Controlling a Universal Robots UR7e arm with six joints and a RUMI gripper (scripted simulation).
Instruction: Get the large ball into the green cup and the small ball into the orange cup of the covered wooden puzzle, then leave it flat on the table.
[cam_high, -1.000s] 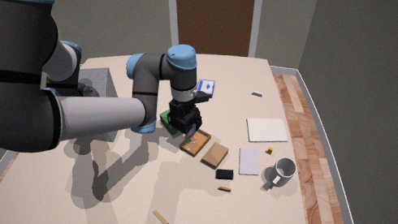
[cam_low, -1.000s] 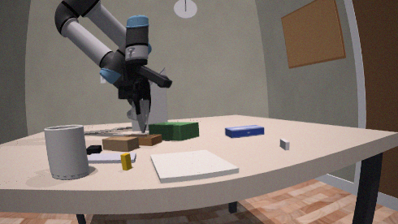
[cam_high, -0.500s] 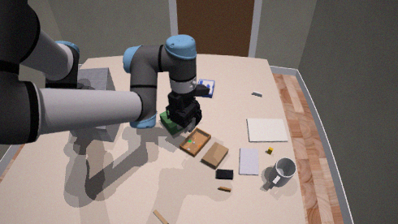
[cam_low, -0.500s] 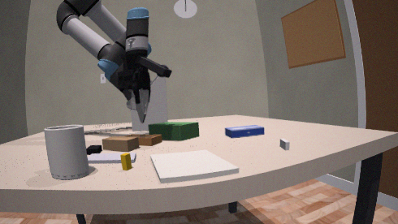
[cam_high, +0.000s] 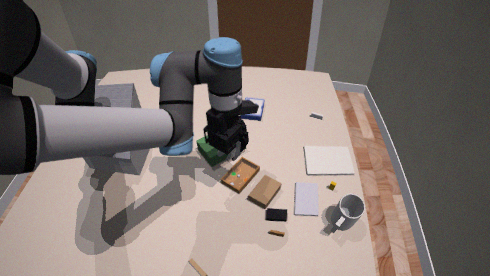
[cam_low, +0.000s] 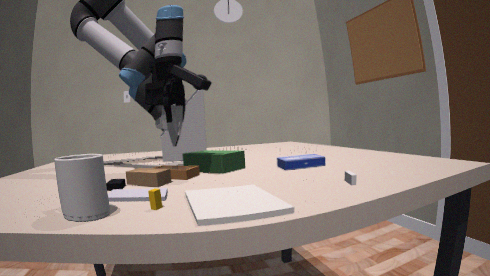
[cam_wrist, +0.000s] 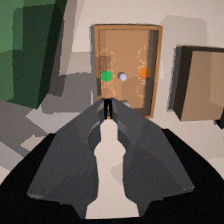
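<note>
The wooden puzzle (cam_high: 248, 161) (cam_low: 184, 172) (cam_wrist: 127, 27) lies flat on the table, a shallow tray under a clear cover. In the wrist view a green cup (cam_wrist: 106, 76) sits on its left and an orange cup (cam_wrist: 144, 73) on its right. One white ball (cam_wrist: 122, 76) lies between the cups. A second ball (cam_wrist: 126, 104) shows near the tray's near edge, partly hidden by a finger. My gripper (cam_high: 233, 150) (cam_low: 175, 141) (cam_wrist: 107, 99) is shut and empty. It hangs above the puzzle's near left edge, clear of it.
A green box (cam_high: 207, 150) (cam_low: 214, 161) (cam_wrist: 25, 50) lies left of the puzzle and a brown block (cam_high: 264, 190) (cam_wrist: 200, 82) right of it. A blue box (cam_high: 255, 107), a white slab (cam_high: 328, 159), a grey mug (cam_high: 351, 207) and a black block (cam_high: 276, 214) lie around.
</note>
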